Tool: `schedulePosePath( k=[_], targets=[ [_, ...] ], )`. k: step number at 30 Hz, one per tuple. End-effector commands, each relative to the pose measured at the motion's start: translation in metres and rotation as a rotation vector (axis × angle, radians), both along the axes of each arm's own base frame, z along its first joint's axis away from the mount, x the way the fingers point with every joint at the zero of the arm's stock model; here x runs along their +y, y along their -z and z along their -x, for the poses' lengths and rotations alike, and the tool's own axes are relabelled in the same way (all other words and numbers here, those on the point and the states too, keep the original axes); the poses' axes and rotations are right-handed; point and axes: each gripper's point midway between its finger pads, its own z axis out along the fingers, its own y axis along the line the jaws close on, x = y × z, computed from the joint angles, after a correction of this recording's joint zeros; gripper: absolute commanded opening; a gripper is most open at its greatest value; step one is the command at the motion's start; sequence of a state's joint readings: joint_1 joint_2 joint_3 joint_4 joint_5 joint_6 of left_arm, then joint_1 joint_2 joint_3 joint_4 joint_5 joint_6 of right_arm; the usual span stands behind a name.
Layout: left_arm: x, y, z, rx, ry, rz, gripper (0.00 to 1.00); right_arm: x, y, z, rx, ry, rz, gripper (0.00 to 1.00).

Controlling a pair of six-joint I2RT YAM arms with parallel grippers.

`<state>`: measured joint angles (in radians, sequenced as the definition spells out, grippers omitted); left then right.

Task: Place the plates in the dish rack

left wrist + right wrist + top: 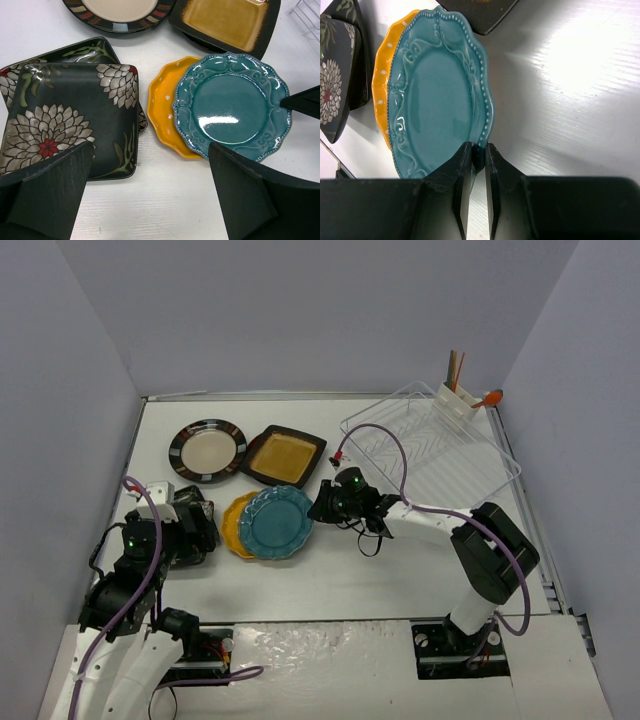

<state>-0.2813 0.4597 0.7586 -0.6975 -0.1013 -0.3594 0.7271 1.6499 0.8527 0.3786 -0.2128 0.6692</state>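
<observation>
Right wrist: right fingers (461,180) pinch teal plate (437,95) by rim; left fingers (50,195) splayed.

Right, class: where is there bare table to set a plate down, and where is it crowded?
Bare: the near strip between the teal scalloped plate and the arm bases, and the narrow far strip behind the striped-rim round plate. Crowded: the plates clustered left of the white wire dish rack.

Teal scalloped plate (282,523) atop yellow plate (237,525), mid-table; dish rack (505,450), apparently white, far-right.
</observation>
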Motion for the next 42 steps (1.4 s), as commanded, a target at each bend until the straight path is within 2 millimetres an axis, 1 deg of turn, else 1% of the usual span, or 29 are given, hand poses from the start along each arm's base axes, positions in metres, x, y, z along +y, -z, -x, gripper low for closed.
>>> schedulePosePath(
  k=[1,2,5,6,8,13,15,22,25,31,32,33,36,38,42],
  targets=[
    [-0.003,-0.025,-0.011,-0.091,0.008,0.010,0.97,0.002,-0.033,-0.009,-0.100,-0.011,-0.065,0.02],
    [-0.003,-0.024,-0.011,-0.089,0.008,0.011,0.97,0.001,-0.031,-0.008,-0.096,-0.012,-0.065,0.04],
    [-0.003,-0.024,-0.011,-0.088,0.010,0.010,0.97,0.000,-0.028,-0.009,-0.092,-0.006,-0.071,0.18],
    [-0.003,-0.024,-0.011,-0.088,0.010,0.010,0.97,0.000,-0.028,-0.009,-0.090,-0.004,-0.072,0.19],
    [-0.003,-0.024,-0.011,-0.088,0.010,0.009,0.97,0.001,-0.027,-0.010,-0.088,-0.001,-0.079,0.25],
    [-0.003,-0.024,-0.010,-0.086,0.010,0.008,0.97,0.002,-0.025,-0.010,-0.081,0.002,-0.095,0.34],
    [-0.003,-0.025,-0.010,-0.088,0.009,0.008,0.97,0.004,-0.024,-0.010,-0.078,-0.001,-0.105,0.42],
    [-0.003,-0.023,-0.011,-0.081,0.012,0.006,0.97,0.018,-0.026,-0.008,-0.062,-0.038,-0.167,0.65],
    [-0.003,-0.023,-0.011,-0.082,0.011,0.006,0.97,0.027,-0.021,-0.010,-0.042,-0.059,-0.179,0.71],
    [-0.002,-0.023,-0.011,-0.080,0.008,0.005,0.97,0.040,-0.012,-0.014,-0.016,-0.086,-0.211,0.73],
    [-0.002,-0.024,-0.011,-0.082,0.008,0.006,0.97,0.044,-0.013,-0.014,-0.015,-0.097,-0.222,0.73],
    [-0.003,-0.023,-0.011,-0.081,0.009,0.006,0.97,0.045,-0.009,-0.013,-0.005,-0.101,-0.223,0.73],
    [-0.003,-0.023,-0.011,-0.078,0.009,0.005,0.97,0.049,-0.004,-0.012,0.012,-0.118,-0.241,0.68],
    [-0.003,-0.023,-0.011,-0.079,0.008,0.004,0.97,0.052,-0.005,-0.010,0.015,-0.136,-0.264,0.66],
    [-0.003,-0.022,-0.012,-0.077,0.009,0.005,0.97,0.057,-0.005,-0.008,0.026,-0.151,-0.298,0.55]
  ],
)
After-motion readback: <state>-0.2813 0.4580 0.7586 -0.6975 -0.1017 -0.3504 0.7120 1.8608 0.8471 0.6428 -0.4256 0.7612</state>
